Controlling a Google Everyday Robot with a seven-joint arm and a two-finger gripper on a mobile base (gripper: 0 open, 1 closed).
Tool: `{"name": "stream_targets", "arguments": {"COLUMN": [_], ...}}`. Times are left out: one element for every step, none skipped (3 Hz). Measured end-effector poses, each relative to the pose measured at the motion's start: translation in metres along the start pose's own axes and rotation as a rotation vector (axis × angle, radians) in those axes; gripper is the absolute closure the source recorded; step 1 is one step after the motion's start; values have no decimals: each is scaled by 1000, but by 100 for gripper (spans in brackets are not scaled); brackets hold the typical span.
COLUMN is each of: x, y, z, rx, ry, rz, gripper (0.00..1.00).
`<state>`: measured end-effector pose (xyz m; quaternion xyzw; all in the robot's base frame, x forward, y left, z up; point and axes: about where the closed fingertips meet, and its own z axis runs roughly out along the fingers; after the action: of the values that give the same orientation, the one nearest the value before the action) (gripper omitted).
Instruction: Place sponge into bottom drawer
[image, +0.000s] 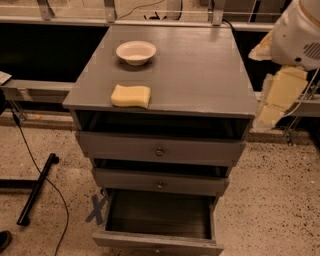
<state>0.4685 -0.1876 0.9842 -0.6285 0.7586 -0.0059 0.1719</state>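
We are at the very start: the sponge (130, 96) lies untouched on the grey surface (200, 70), near its front left edge, with the bowl (136, 52) behind it and apart from it. The bottom drawer (159, 215) stands pulled well out below, while the two upper drawers (159, 150) sit only slightly out. Our gripper (275, 102) hangs off the right side of the cabinet, well apart from the sponge; it is spread wide open. The step in hand is the reach. Next, we judge, we must swing left across the surface, come down over the sponge and pinch it gently, since it looks soft, before lowering it past the upper drawers
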Motion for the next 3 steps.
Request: {"name": "stream_targets", "arguments": {"x": [-58,-141,-142], "y": [-31,-49,-50], "z": [21,55,57], "rx": [-18,-32,-36], "ry": [-80,-127,-133], "rz": [-48,-124,-127], "gripper": [0,0,0]}}
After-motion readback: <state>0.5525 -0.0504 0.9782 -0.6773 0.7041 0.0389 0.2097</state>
